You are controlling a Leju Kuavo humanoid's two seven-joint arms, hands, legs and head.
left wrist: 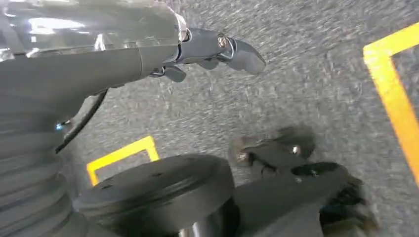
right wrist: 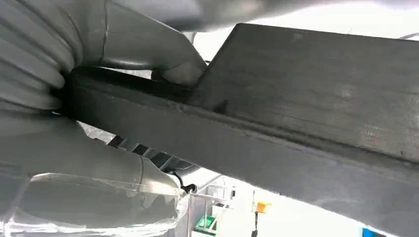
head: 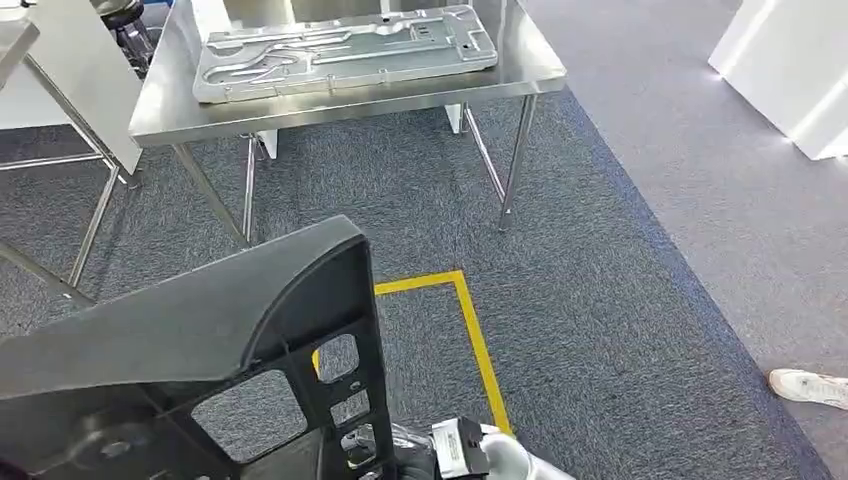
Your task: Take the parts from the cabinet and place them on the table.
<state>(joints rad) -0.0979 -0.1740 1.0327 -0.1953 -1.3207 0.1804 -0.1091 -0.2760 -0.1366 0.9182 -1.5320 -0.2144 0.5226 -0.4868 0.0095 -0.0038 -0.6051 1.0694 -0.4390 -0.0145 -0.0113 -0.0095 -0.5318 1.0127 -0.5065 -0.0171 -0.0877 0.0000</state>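
While right hand (right wrist: 123,98) fingers clamp it, black part (head: 200,370) stands upright (left hand (left wrist: 207,49) empty).

Grey carpet (head: 600,300) covers floor, paler grey strip (head: 720,150) along its right side. Yellow tape line (head: 470,320) on carpet forms corner, also seen in left wrist view (left wrist: 395,98). White shoe (head: 808,387) of person at right edge, on paler strip. White block (head: 790,70) at upper right corner. Thin metal legs of second stand (head: 95,215) at left, white panel (head: 85,70) leaning above them.
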